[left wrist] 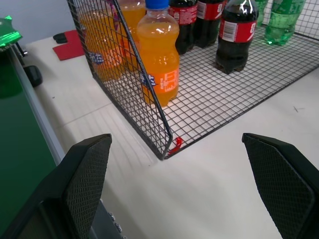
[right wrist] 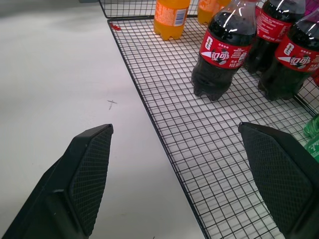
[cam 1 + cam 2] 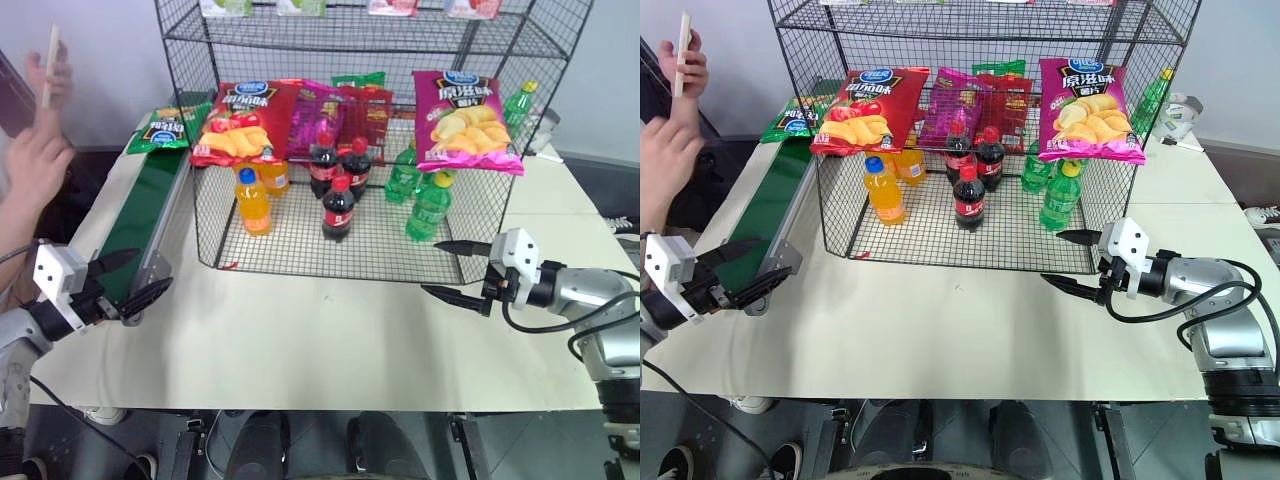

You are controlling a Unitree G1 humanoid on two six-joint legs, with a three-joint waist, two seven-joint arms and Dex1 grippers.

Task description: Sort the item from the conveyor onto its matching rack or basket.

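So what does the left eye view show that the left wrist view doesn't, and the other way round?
Left eye view: a person's hand, the red crisp bag and magenta crisp bag on the tall black wire rack, and the open right gripper.
Left wrist view: a flat red piece on the table.
Both: the glossy green crisp bag lying at the far end of the long dark green conveyor belt, the open left gripper, the orange soda bottle, dark cola bottles.

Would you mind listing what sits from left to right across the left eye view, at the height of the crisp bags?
Person's hand → green crisp bag on the conveyor → red crisp bag → magenta crisp bag on the rack.
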